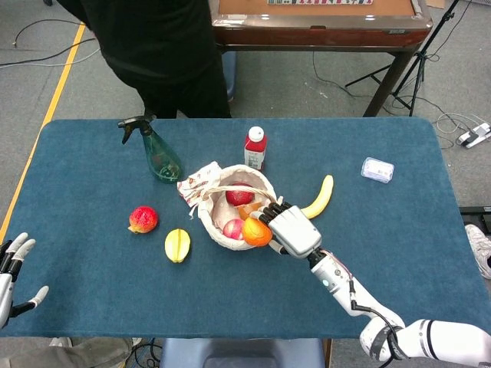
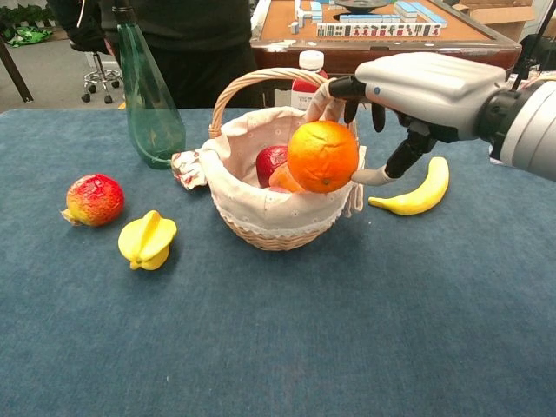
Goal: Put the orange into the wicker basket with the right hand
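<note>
My right hand [image 1: 290,231] [image 2: 408,87] holds the orange [image 1: 257,232] [image 2: 323,156] in the air at the right rim of the wicker basket [image 1: 213,225] [image 2: 252,217]. The basket has a white cloth lining and a hoop handle [image 2: 280,78]. Inside it lie a red apple [image 1: 239,195] [image 2: 271,162], a pinkish apple [image 1: 232,228] and an orange-coloured fruit, partly hidden behind the held orange. My left hand [image 1: 11,270] rests open at the table's near left edge, holding nothing.
A banana [image 1: 318,198] [image 2: 417,195] lies right of the basket, under my right arm. Left of the basket are a yellow starfruit [image 1: 177,245] [image 2: 147,241], a red fruit [image 1: 143,219] [image 2: 94,199] and a green spray bottle [image 1: 159,156] [image 2: 148,95]. Behind stand a red bottle [image 1: 255,147] and a person [image 1: 161,46].
</note>
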Robot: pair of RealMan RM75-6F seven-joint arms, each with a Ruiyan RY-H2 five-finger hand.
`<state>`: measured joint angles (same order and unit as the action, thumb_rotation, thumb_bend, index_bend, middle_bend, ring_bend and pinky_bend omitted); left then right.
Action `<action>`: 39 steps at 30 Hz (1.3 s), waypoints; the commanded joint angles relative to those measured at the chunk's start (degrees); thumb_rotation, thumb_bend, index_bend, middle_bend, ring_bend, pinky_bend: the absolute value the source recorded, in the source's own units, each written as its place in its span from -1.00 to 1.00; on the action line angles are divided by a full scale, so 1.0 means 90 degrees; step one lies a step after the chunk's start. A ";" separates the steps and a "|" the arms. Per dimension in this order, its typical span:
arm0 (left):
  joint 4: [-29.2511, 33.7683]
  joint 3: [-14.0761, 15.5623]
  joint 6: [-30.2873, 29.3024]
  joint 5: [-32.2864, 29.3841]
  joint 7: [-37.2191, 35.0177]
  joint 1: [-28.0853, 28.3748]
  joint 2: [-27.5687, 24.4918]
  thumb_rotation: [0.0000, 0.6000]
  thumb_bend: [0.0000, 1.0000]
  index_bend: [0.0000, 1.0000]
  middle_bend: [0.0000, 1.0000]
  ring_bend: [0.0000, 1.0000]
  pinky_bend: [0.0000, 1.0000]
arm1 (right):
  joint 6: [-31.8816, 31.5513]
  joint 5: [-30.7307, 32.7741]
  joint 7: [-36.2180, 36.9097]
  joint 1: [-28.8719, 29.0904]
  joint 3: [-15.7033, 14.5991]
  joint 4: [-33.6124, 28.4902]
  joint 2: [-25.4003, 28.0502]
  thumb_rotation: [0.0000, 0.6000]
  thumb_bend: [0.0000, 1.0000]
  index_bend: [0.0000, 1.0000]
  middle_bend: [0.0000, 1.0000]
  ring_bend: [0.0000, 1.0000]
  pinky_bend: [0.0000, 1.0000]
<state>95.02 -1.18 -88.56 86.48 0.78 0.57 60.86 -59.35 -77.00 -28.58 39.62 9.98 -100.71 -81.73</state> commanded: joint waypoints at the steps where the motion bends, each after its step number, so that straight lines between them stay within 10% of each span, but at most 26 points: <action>1: -0.0010 0.0001 0.0000 0.0000 -0.0012 -0.0003 -0.0001 1.00 -0.51 -0.74 -1.00 -1.00 -0.92 | 0.0102 0.0177 -0.0162 0.0097 0.0033 0.0014 -0.0051 1.00 -0.40 -0.51 -0.52 -0.54 -0.10; 16: -0.0060 -0.0004 0.0005 -0.0020 -0.0100 -0.0013 -0.0022 1.00 -0.51 -0.74 -1.00 -1.00 -0.92 | 0.0042 0.0281 -0.0161 0.0042 -0.0198 -0.0562 0.0422 1.00 -0.40 -0.72 -0.73 -0.71 -0.18; 29: -0.0009 -0.0021 0.0028 0.0069 -0.0092 0.0050 -0.0033 1.00 -0.51 -0.74 -1.00 -1.00 -0.92 | -0.2063 -0.1019 0.0175 -0.1726 -0.1282 -0.0998 0.1785 1.00 -0.40 -0.72 -0.66 -0.71 -0.18; 39: 0.0098 -0.0043 0.0083 0.0124 0.0041 0.0136 -0.0010 1.00 -0.51 -0.74 -1.00 -1.00 -0.92 | -0.3203 -0.0806 0.0732 -0.2869 -0.1406 -0.0413 0.1988 1.00 -0.39 -0.72 -0.66 -0.71 -0.18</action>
<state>95.89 -1.56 -87.83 87.59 1.14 1.77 60.76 -87.01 -84.96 -23.63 15.42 -2.42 -105.68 -64.38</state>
